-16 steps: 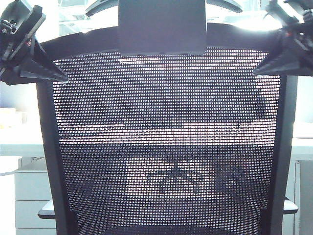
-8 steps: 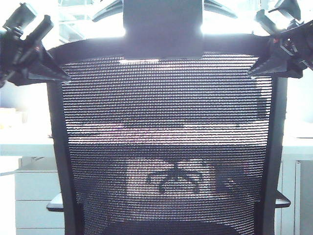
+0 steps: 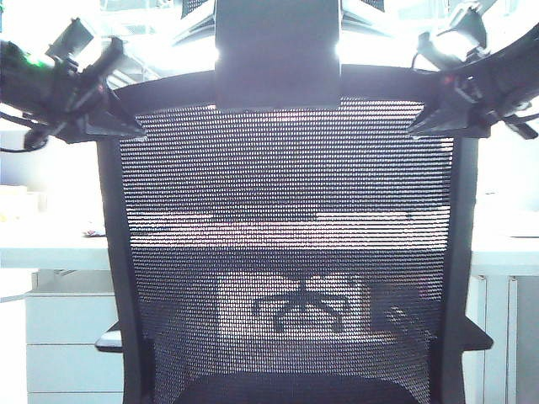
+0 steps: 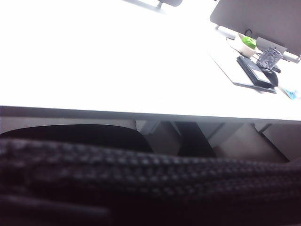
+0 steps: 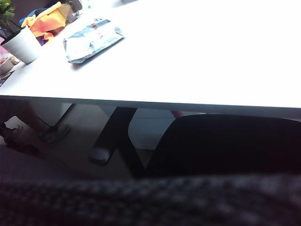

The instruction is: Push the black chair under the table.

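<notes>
This is an office. A black chair with a mesh back and headrest stands at a long white table with pale grey drawer units beneath. On the tabletop lie desk things: a monitor, a small potted plant, a dark notebook-like item and a plastic-wrapped packet.
</notes>
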